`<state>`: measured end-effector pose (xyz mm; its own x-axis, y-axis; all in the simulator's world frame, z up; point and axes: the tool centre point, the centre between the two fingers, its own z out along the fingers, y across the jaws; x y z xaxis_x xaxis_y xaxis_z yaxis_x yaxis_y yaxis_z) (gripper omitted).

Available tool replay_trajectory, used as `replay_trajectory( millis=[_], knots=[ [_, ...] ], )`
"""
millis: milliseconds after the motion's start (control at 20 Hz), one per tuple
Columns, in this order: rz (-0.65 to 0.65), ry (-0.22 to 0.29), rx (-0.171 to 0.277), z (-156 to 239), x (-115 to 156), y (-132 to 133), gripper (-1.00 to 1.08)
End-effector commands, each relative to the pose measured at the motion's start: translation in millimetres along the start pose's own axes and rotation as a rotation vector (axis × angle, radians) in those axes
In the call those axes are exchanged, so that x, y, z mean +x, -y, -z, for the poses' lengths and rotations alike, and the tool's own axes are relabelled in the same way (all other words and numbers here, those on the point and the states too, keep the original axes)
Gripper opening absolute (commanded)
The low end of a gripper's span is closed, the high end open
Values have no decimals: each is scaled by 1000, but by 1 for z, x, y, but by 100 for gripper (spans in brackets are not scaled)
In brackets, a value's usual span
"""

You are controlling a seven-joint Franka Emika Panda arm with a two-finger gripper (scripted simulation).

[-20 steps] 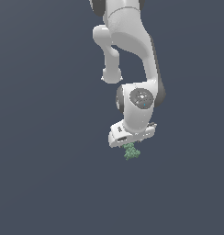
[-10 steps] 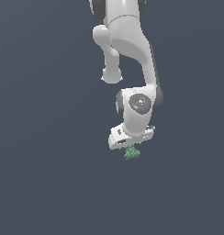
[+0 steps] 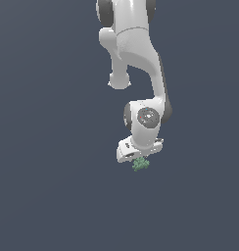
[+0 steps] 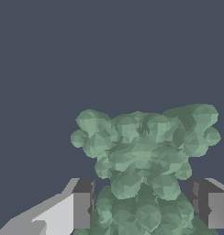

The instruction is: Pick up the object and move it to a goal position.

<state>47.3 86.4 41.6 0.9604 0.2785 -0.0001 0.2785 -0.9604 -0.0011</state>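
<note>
Exterior view: claw [image 3: 139, 158] points down off the white arm [image 3: 136, 54]; green lump [image 3: 140, 164] sits right at its tip, poking out just below.

Wrist view: lump [image 4: 146, 170] fills the gap between both fingers [image 4: 81, 209], its bumpy top spreading past them. Claw open, not yet pinching the lump from either side.
</note>
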Motion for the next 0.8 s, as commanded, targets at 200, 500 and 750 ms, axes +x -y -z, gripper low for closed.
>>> replay_trajectory(
  millis=[200, 500, 750],
  knots=[
    [-2, 0, -1, -1, 0, -1, -100],
    [-2, 0, -1, -1, 0, -1, -100],
    [-2, 0, -1, 5, -5, -4, -100]
  ],
)
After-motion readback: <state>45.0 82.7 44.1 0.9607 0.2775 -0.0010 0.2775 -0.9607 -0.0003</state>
